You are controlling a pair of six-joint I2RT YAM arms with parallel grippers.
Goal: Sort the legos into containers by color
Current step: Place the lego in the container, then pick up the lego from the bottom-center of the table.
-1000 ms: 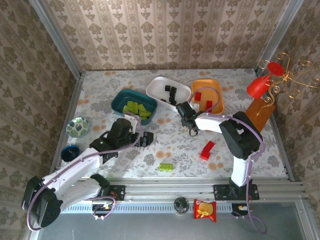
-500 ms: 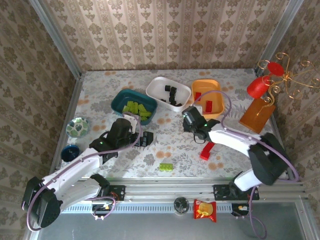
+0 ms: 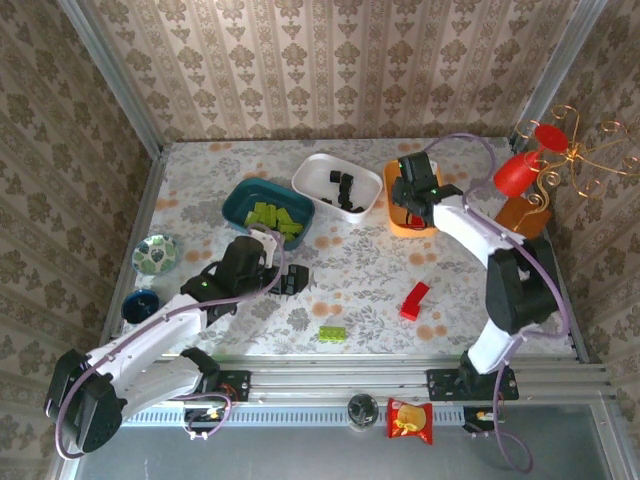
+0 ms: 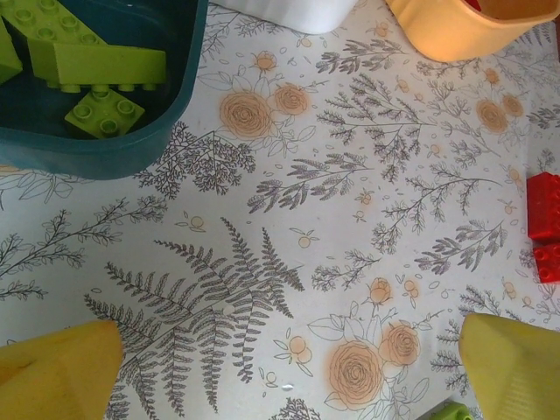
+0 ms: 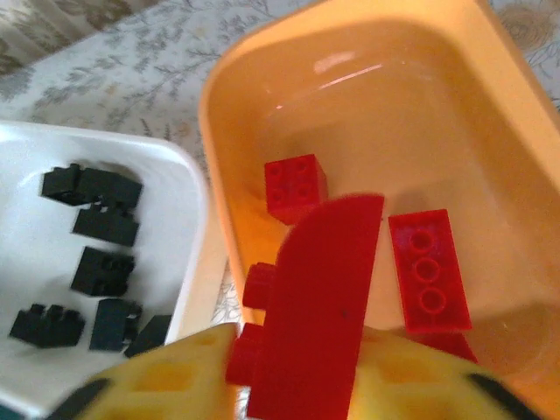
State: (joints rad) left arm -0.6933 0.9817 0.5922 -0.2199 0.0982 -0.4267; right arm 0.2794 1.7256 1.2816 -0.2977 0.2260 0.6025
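My right gripper [image 3: 413, 195] hangs over the orange container [image 3: 400, 226], shut on a curved red lego [image 5: 319, 306] that stands between its yellow fingers [image 5: 166, 385]. Below it, red legos [image 5: 429, 271] lie in the orange container [image 5: 227, 114]. Black legos [image 5: 105, 271] lie in the white container [image 3: 320, 170]. Green legos [image 4: 96, 66] fill the teal container [image 3: 240, 195]. My left gripper [image 3: 285, 278] stands open and empty low over the table, just in front of the teal container [image 4: 131, 149]. A red lego [image 3: 414, 299] and a green lego [image 3: 332, 334] lie loose on the cloth.
A patterned bowl [image 3: 156, 254] and a dark blue cup [image 3: 140, 304] sit at the left edge. A red and gold wire stand [image 3: 530, 190] rises at the right wall. A snack packet [image 3: 410, 420] lies below the front rail.
My right arm has swung from the middle of the table up and back to the orange container, carrying the red lego. The left arm has stayed put.
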